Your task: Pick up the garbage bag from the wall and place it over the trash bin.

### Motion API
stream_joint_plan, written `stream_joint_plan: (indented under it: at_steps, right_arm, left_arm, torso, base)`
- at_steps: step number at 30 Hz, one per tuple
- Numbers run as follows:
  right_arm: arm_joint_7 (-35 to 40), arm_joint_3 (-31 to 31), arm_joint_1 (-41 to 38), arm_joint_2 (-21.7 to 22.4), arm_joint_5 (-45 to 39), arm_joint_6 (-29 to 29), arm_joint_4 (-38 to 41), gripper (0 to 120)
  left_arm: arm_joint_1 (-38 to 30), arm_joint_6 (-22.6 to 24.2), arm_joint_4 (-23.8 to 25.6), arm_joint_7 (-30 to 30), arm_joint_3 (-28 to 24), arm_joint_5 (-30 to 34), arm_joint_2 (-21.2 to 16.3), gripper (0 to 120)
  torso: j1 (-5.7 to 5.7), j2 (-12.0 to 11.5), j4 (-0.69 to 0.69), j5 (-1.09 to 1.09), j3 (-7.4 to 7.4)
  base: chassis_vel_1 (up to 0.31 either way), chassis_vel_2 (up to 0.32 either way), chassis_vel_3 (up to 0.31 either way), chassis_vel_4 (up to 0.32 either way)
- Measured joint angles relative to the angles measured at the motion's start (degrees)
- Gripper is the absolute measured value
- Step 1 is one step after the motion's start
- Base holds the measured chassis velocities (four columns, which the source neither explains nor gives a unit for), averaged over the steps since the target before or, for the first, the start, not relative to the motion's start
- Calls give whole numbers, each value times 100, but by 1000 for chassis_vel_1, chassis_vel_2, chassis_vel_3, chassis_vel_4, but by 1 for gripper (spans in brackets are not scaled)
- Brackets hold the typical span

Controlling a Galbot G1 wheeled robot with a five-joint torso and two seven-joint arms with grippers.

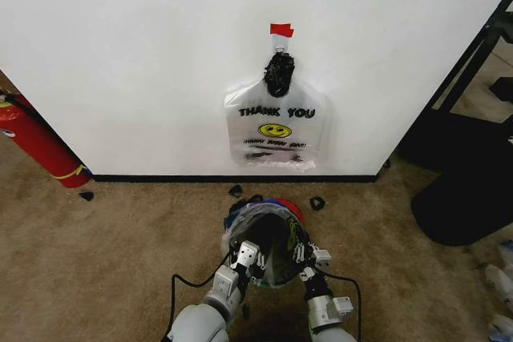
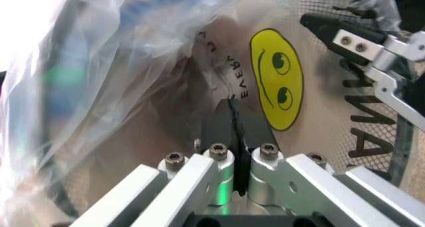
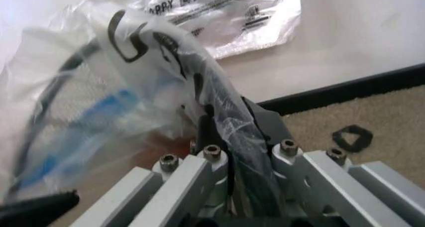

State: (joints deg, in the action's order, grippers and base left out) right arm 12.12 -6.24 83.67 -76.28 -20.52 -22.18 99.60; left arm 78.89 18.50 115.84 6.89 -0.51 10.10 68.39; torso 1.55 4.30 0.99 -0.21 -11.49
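Observation:
One see-through garbage bag [image 1: 275, 130] with "THANK YOU" print and a yellow smiley hangs on the white wall [image 1: 144, 54] under a red tape piece [image 1: 281, 30]. Another such bag [image 1: 264, 222] is draped in and over the black mesh trash bin [image 1: 272, 246] on the carpet below. At the bin's near rim, my left gripper [image 1: 247, 258] is shut on this bag's film, with its smiley [image 2: 275, 77] just ahead of the gripper [image 2: 234, 122]. My right gripper [image 1: 309, 255] is shut on the opposite edge, where plastic [image 3: 133, 87] bunches between its fingers [image 3: 229, 132].
A red fire extinguisher [image 1: 36, 146] leans at the left by the black baseboard [image 1: 200, 178]. Small black pieces [image 1: 317, 203] lie on the carpet near the bin. Dark furniture [image 1: 465, 190] stands at the right. A black cable [image 1: 180, 286] runs beside my left arm.

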Motion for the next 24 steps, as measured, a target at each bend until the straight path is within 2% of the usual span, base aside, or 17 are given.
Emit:
stream_joint_plan:
  at_steps: [5,10,11,14,17,24]
  right_arm:
    - [-516,-153,-110,38,-320,-85,176,0]
    - [-1781,-610,-312,133,-455,-423,120,0]
    - [-1781,-610,-312,133,-455,-423,120,0]
    - [-2624,-919,-414,173,-576,-775,-110,0]
    - [-3118,-1096,-446,180,-592,-1020,-329,0]
    - [-3331,-1130,-410,128,-491,-1187,-542,0]
  left_arm:
    - [32,-169,63,-43,13,-34,-5,0]
    - [69,-295,89,-49,30,-110,-3,0]
    - [69,-295,89,-49,30,-110,-3,0]
    - [83,-485,110,-42,44,-281,18,0]
    - [71,-545,152,-31,52,-484,36,0]
    - [80,-496,154,-193,12,-431,-5,0]
  torso:
    - [0,0,-1,0,0]
    - [0,0,0,-1,0]
    - [0,0,0,-1,0]
    - [0,0,0,0,0]
    - [0,0,0,0,0]
    - [0,0,0,0,0]
  base:
    - [0,0,0,0]
    - [0,0,0,0]
    - [0,0,0,0]
    - [0,0,0,0]
    - [0,0,0,0]
    - [0,0,0,0]
